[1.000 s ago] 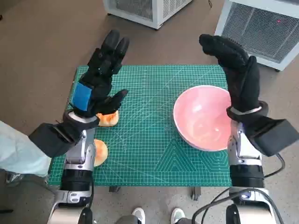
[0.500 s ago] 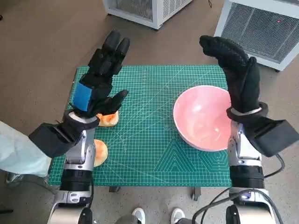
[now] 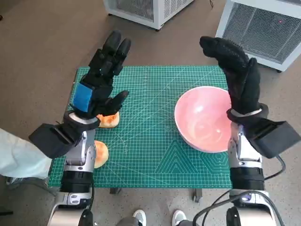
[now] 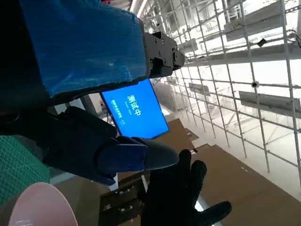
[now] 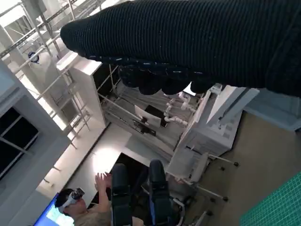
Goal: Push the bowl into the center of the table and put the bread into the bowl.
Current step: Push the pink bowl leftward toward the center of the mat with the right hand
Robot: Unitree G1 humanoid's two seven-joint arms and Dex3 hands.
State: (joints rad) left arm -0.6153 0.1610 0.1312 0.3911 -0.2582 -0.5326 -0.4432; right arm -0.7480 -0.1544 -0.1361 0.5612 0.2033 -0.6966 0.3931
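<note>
Both hands raised and holding nothing, left hand (image 3: 96,80) and right hand (image 3: 236,70) fingers spread; we judge pink bowl (image 3: 205,118), table's right side, light and slidey, push at rim; bread (image 3: 109,119) at left, soft, grip gently

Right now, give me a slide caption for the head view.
Both hands, left and right, raised open above the green mat; pink bowl at right, two bread pieces at left.

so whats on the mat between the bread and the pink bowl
Nothing: in the head view, only bare green mat lies between the bread and the bowl.
</note>
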